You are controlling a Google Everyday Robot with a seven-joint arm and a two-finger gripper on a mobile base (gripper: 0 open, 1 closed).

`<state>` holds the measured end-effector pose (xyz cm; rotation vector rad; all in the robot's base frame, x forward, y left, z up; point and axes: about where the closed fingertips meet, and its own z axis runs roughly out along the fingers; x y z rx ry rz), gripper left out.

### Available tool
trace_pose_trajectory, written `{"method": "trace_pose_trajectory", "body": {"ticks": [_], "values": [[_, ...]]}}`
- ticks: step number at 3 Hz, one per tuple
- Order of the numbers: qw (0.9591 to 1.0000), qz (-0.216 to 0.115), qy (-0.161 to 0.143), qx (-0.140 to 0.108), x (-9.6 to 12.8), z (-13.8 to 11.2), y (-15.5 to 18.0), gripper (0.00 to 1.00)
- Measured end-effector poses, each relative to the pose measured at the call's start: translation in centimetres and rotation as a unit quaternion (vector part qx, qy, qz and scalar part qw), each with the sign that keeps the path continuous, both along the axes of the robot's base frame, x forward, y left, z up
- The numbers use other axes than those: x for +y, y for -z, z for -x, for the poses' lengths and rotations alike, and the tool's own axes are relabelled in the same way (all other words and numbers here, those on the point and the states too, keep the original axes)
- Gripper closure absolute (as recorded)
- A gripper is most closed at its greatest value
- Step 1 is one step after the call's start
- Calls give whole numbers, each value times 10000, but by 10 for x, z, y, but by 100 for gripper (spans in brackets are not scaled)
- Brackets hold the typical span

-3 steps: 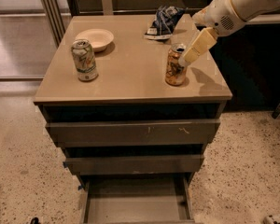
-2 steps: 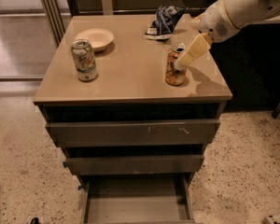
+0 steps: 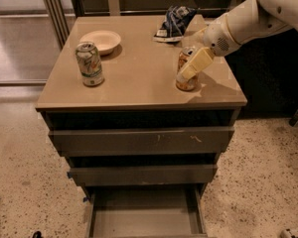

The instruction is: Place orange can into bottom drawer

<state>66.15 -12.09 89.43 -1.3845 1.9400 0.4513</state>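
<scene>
The orange can [image 3: 187,81] stands upright on the right side of the cabinet top [image 3: 139,83]. My gripper [image 3: 189,68] comes in from the upper right on a white arm and sits at the can, its cream-coloured part lying across the can's front. The can rests on the top. The bottom drawer [image 3: 144,214] is pulled out at the foot of the cabinet, and its flat grey floor is bare.
A pale green-and-white can [image 3: 89,63] stands on the left of the top, with a cream bowl [image 3: 100,40] behind it. A dark blue crumpled bag [image 3: 175,21] lies at the back right. The two upper drawers [image 3: 141,142] are pushed in. Speckled floor surrounds the cabinet.
My gripper has moved down and to the left, from just above and right of the orange can to level with it. The can has not moved.
</scene>
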Motion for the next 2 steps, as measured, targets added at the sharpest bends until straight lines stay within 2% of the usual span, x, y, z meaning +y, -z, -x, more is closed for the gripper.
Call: {"method": "trace_pose_trajectory", "body": {"ticks": [1,2], "values": [[10000,51,-18,23,6,1,12,25],[10000,51,-18,23,6,1,12,56]]}}
